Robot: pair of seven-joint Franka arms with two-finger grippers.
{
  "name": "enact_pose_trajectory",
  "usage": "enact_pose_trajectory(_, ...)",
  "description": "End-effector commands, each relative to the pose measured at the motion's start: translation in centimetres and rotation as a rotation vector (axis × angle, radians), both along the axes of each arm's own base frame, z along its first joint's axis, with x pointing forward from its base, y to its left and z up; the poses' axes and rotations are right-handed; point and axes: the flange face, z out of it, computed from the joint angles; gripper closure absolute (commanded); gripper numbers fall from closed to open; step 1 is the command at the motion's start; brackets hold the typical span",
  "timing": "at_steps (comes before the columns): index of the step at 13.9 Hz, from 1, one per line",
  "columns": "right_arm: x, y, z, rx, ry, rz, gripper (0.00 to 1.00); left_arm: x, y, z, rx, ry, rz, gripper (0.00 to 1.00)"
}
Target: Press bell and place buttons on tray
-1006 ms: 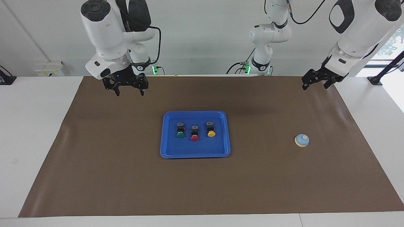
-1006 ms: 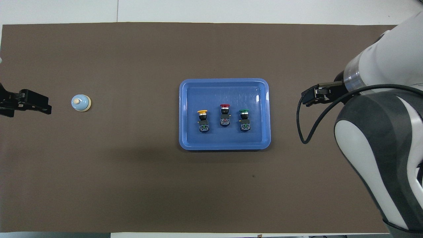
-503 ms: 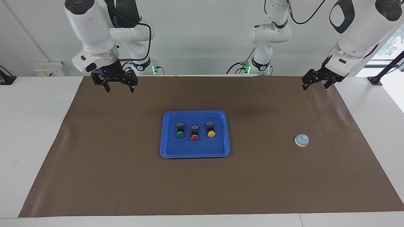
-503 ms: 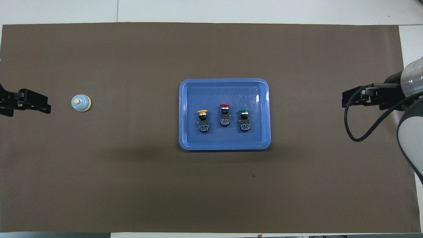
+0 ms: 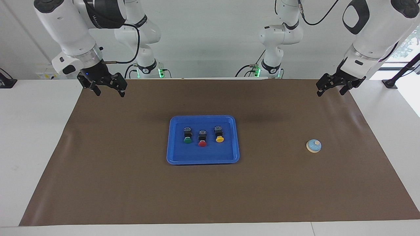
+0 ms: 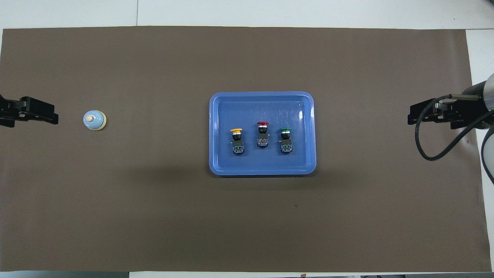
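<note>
A: Since a second ago the right gripper (image 5: 105, 89) has swung away from the middle of the mat toward the right arm's end of the table; in the facing view it now hangs over the mat's corner nearest the robots, fingers apart and empty. The left gripper (image 5: 334, 86) has barely shifted: it hangs over the mat's other robot-side corner, fingers also spread, holding nothing.

B: And the task's things in that view?

A: Unmoved. The tray (image 5: 229, 157) sits mid-table. The green button (image 5: 187, 135), the red button (image 5: 202, 138) and the yellow button (image 5: 219, 134) lie in it in a row, caps pointing away from the robots. The bell (image 5: 314, 146) stands alone on the brown mat (image 5: 115, 183), toward the left arm's end.

B: The overhead view?

A: Same story. The right gripper (image 6: 432, 114), earlier close to the tray (image 6: 262, 170), is now out by the mat's edge at the right arm's end. The left gripper (image 6: 29, 116) holds its place at the other edge, beside the bell (image 6: 94, 120) and not over it.

B: So what is the step?

A: All three buttons are in, so I judge this the left arm's start toward the bell, to press it. To do it well, the left arm should come down to the bell and the right stay clear, so nothing brushes the tray's rim. Whether the bell has been pressed I cannot tell.
</note>
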Motion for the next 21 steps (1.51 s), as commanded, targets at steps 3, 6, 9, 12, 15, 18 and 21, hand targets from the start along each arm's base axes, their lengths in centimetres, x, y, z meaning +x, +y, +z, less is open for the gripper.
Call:
enact_pose_trajectory(3, -0.3, 0.0, 0.2, 0.016, 0.009, 0.011, 0.0, 1.2, 2.1, -5.0, -0.001, -0.027, -0.02, 0.0)
enact_pose_trajectory(6, -0.3, 0.1, 0.1, 0.014, 0.015, 0.015, 0.0, 2.8, 2.5, -9.6, 0.001, -0.034, -0.016, 0.01)
enact_pose_trajectory(9, -0.3, 0.1, 0.1, 0.014, 0.015, 0.015, 0.0, 4.0, 3.9, -14.0, 0.002, -0.021, 0.009, 1.0)
enact_pose_trajectory(12, -0.3, 0.1, 0.1, 0.014, 0.015, 0.015, 0.0, 4.9, 4.8, -17.6, 0.005, -0.05, 0.022, 1.0)
enact_pose_trajectory(15, -0.3, 0.0, 0.1, 0.014, 0.015, 0.013, 0.0, 5.3, 4.9, -21.1, 0.007, -0.083, 0.024, 1.0)
enact_pose_trajectory(18, -0.3, 0.1, 0.1, 0.014, 0.015, 0.015, 0.0, 5.5, 4.9, -23.2, 0.008, -0.088, 0.026, 1.0)
enact_pose_trajectory(21, -0.3, 0.0, 0.1, 0.014, 0.015, 0.013, 0.0, 5.9, 4.9, -25.8, 0.009, -0.088, 0.026, 1.0)
